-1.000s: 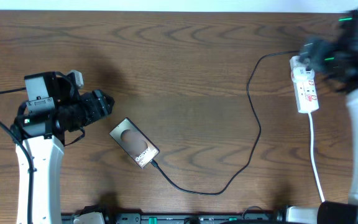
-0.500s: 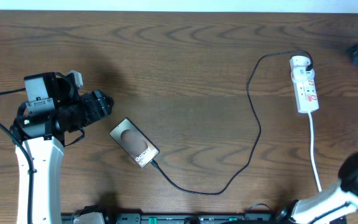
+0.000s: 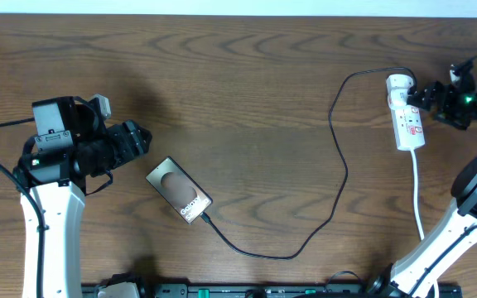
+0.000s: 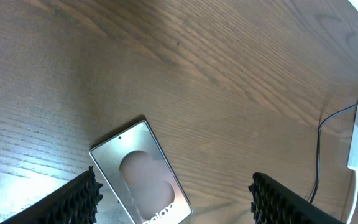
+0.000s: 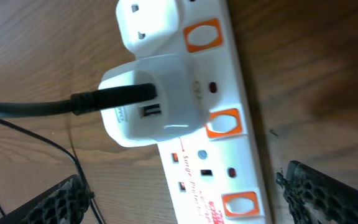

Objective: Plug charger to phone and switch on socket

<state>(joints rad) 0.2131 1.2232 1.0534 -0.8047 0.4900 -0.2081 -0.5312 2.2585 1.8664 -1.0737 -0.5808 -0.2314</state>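
The table (image 3: 222, 74) is dark brown with wavy wood grain. On the left, the phone (image 3: 179, 189) is bronze-tan with a brownish oval and white lettering. The cable (image 3: 346, 172) is black. At the far right, the power strip (image 3: 408, 124) is white with orange-red switches, and its cord (image 3: 418, 199) is white.

Black charger (image 3: 345, 174) runs from white socket (image 3: 408, 124) to phone (image 3: 179, 191).

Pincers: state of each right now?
Left pincer: open, holding nothing.
Right pincer: open, holding nothing, at the power strip.
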